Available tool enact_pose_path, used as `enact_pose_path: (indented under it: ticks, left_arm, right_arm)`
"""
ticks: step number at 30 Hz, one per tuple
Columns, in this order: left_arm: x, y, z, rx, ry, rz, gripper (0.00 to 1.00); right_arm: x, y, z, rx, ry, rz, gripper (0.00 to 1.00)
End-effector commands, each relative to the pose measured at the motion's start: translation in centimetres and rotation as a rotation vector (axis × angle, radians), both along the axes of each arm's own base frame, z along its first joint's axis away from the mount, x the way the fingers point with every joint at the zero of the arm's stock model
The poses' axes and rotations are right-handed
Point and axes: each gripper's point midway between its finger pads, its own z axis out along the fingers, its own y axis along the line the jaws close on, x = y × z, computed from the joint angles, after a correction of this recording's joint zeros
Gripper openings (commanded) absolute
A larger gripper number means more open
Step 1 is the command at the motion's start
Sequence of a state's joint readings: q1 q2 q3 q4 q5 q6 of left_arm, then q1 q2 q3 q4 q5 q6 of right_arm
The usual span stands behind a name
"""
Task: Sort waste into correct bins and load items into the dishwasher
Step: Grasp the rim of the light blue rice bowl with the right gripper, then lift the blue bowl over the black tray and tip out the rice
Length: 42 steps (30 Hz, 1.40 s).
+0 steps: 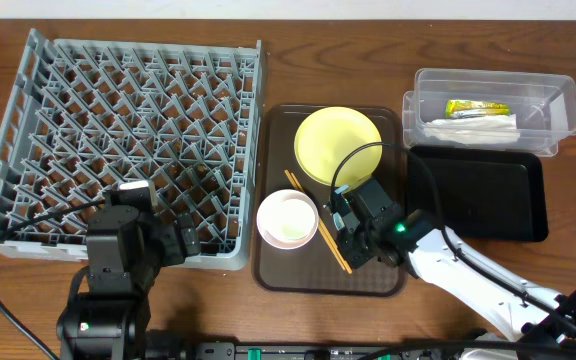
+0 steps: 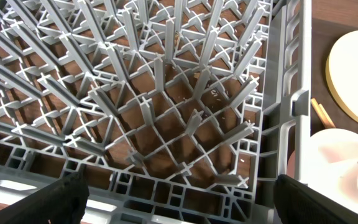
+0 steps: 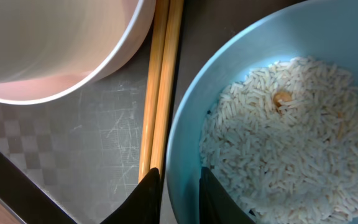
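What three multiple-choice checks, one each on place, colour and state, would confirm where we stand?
1. Where is the wrapper?
A) on the plate
B) in the clear tub
C) on the black tray

2. What colour is the bowl holding the rice?
A) white
B) yellow
C) blue

3. How do the left fingers stand?
A) wide open
B) shut on chopsticks
C) shut on a cup

Key:
1 B: it lies in the tub, next to the napkin.
2 C: the right wrist view shows the rice in a blue bowl.
3 A: one finger shows at each far corner of the left wrist view, with nothing held.
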<state>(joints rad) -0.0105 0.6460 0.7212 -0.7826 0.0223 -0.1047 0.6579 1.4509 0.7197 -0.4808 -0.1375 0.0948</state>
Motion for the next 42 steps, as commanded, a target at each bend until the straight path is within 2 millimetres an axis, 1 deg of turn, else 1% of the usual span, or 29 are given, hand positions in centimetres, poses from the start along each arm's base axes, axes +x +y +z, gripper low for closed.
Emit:
enact_pose_path:
  ticks: [1,3,7,10,14,16,18,20,23,25,27,29,32,35,42]
  left_arm:
    - [0.2,0.0,0.9,0.002,-0.021,0.005,0.97]
    - [0.2,0.0,0.9,0.002,-0.021,0.005,0.98]
    - [0.2,0.0,0.9,0.002,-0.021,0.005,0.97]
    - [0.2,0.0,0.9,0.002,-0.021,0.005,0.97]
    - [0.2,0.0,0.9,0.002,-0.021,0.005,0.97]
    - [0.2,0.0,0.9,0.002,-0.021,0.005,0.98]
    - [0.2,0.0,0.9,0.002,-0.021,0.005,0.97]
    - [0.2,0.0,0.9,0.002,-0.021,0.005,0.97]
    - [0.2,0.0,0.9,0.002,-0.021,0.005,0.98]
    - [0.2,0.0,0.9,0.002,-0.021,0.005,0.97]
    - [0.2,0.0,0.9,0.002,-0.021,0.005,0.97]
    - [0.2,0.0,0.9,0.002,-0.021,0.005,0.97]
    - [0.2,0.0,0.9,0.002,-0.021,0.005,0.97]
    - [0.2,0.0,0.9,0.002,-0.021,0.005,0.98]
    - [0.2,0.0,0.9,0.002,-0.021,0.005,0.97]
  right_arm:
    - [-0.6,-0.5,-0.8,-0.031,0.013,0.003,0.18]
    - [-0.7,-0.6,-1.0,-0.035,0.015,-0.001,0.13]
    - [-1.1,-0.9,-1.4,-0.047,0.029,-0.001,0.11]
    - [-1.1,-0.9,-1.4,-0.046,0.028,-0.001,0.01]
    - [-0.8,-0.7,-1.2,-0.035,0.014,-0.001,0.01]
    - [-0.2,-0.2,-0.6,-0.02,-0.005,-0.003,0.01]
    - [1.0,0.2,0.6,0.0,-0.037,-0.037,0.01]
    - [2.5,0.5,2.2,0.012,-0.089,-0.093,0.01]
    - [4.8,0.7,5.2,0.044,-0.177,-0.159,0.01]
    - [6.1,0.9,7.5,0.086,-0.222,-0.183,0.01]
    - [7.1,0.7,9.4,0.119,-0.25,-0.222,0.01]
    - [8.1,0.0,11.0,0.148,-0.274,-0.272,0.01]
    - [9.4,-1.9,12.4,0.193,-0.283,-0.388,0.01]
    - [10.2,-3.8,12.9,0.246,-0.249,-0.471,0.01]
    - [11.2,-8.0,12.6,0.372,-0.135,-0.582,0.01]
